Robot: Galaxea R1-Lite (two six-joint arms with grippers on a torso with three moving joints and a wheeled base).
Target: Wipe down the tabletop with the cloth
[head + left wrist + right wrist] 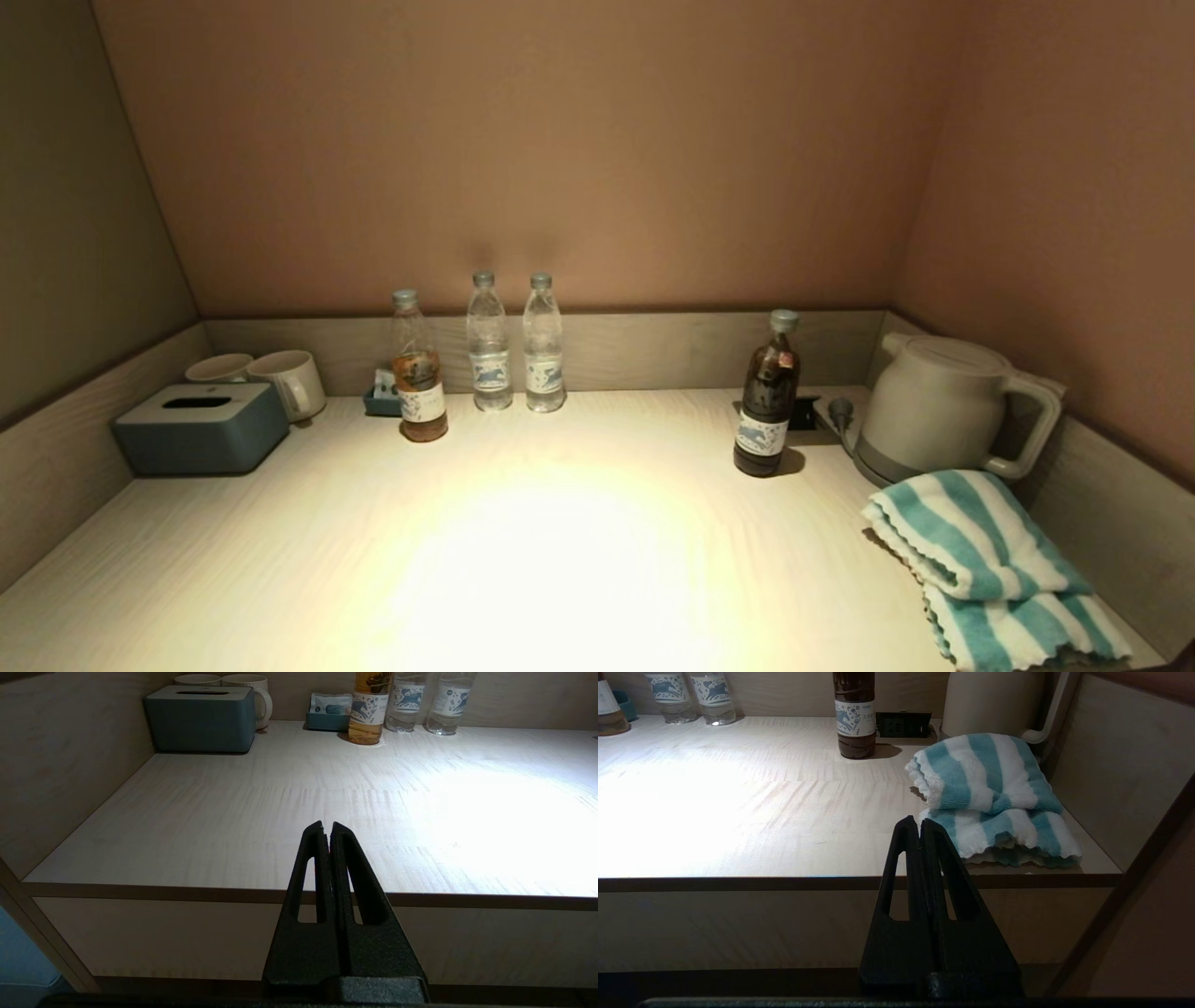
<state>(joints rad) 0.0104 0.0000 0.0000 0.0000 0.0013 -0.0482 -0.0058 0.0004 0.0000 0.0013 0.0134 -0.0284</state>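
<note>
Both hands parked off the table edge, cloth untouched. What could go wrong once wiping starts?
1. The dark glass bottle stands upright near the folded teal-and-white striped terry cloth; a sweep could topple it.
2. The grey kettle sits right behind the cloth, where a sweep could bump it.
3. The shut left hand looks idle.

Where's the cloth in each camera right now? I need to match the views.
Head view: the cloth lies at lower right, in front of the kettle.
Left wrist view: not in it.
Right wrist view: cloth right of centre, beyond the shut right gripper.
Shared landmark: the dark bottle.
</note>
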